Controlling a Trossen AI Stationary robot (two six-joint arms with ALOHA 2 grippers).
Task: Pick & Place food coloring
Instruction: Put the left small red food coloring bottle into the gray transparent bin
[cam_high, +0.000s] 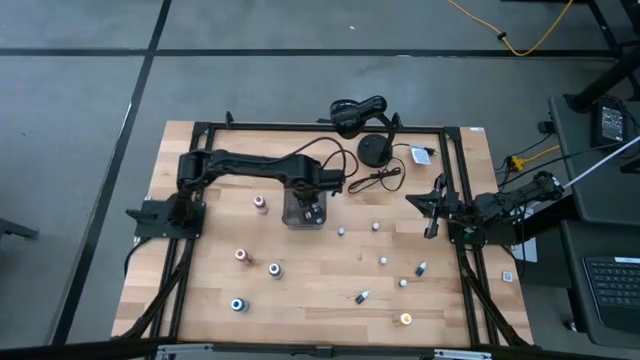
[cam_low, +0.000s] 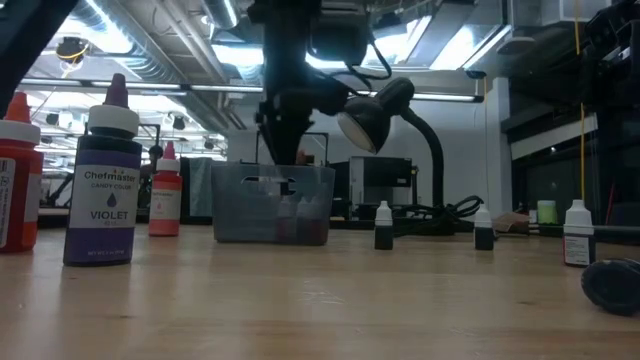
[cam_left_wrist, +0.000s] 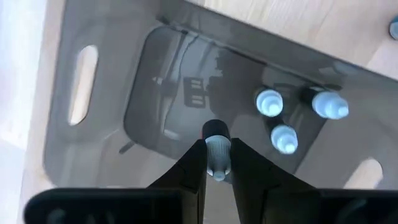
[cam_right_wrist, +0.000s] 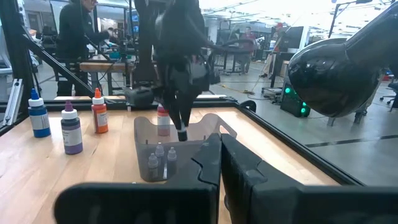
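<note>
Inside the gray tray (cam_left_wrist: 93, 143) stood three dropper bottles (cam_left_wrist: 285, 138). Above it, the left hand (cam_left_wrist: 217, 163) pinched a fourth small bottle (cam_left_wrist: 217, 155). Pressed together, the right hand (cam_high: 432, 212) waited near the bench's right edge.

A light wooden desk (cam_high: 200, 300), edged by a black metal frame (cam_high: 320, 127), is carrying everything here. Near its middle a clear gray tray (cam_high: 302, 213) is sitting flat on the wood. A black round-based stand (cam_high: 375, 149) with its cable (cam_high: 385, 178) is resting toward the far edge. Small food coloring bottles are scattered over the boards: a pink-capped bottle (cam_high: 260, 203) just beside the tray, a red-capped bottle (cam_high: 241, 255), a blue-capped bottle, a purple-capped bottle, an orange-capped bottle (cam_high: 405, 319), and several tiny white-capped bottles (cam_high: 383, 261) spreading across the right half. In the low view, a purple bottle labelled violet (cam_low: 107, 180) is standing upright on the desk.
</note>
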